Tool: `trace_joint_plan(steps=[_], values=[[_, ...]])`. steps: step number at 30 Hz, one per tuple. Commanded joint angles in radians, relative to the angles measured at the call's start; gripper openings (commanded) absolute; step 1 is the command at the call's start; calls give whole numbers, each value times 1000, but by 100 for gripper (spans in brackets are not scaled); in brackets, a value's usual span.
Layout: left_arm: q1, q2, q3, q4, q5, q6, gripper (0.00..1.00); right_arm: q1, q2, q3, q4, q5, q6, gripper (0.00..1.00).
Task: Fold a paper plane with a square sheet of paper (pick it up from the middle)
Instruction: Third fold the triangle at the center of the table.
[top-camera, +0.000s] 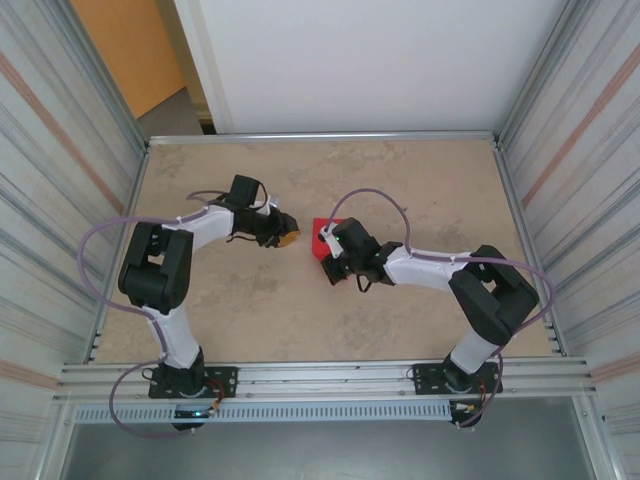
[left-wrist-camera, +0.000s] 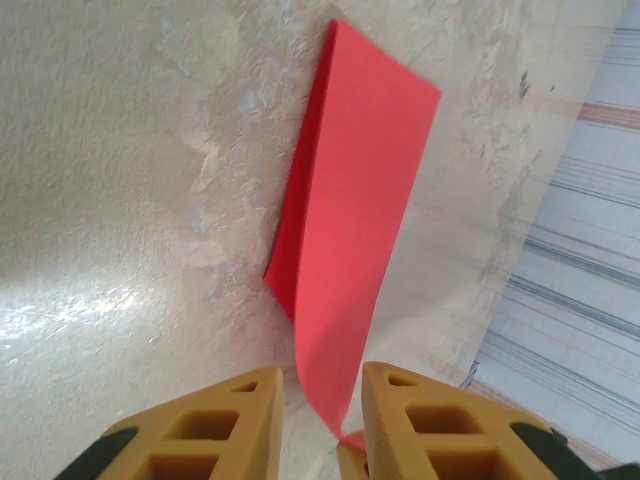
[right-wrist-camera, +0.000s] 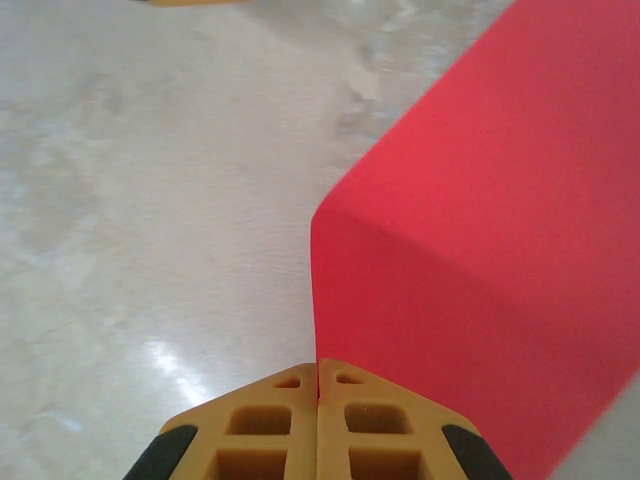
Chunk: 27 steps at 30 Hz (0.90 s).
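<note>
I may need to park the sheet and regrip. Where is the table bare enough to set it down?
Bare table lies along the far wall, and in the near patch between the two arms. The centre is crowded: the left gripper and right gripper meet at the square sheet of paper.

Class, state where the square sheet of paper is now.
In the top view, the square sheet of paper sits near the middle of the table, between the left hand and the right hand, which pinches its edge.
</note>
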Motion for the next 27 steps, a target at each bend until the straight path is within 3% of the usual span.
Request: trace_joint_plan(steps=[1,10,15,27], values=[[-18,-28,16,-21,2,28,29,-9,-36,-2,5,-141,21,1],[-86,102,137,-32,9,52,29,-28,-18,4,-13,-286,33,1],[-109,180,200,-57,11,69,24,-39,-8,5,-14,-341,41,1],[-129,300,258,-171,-35,131,18,-85,37,21,-41,-300,95,2]])
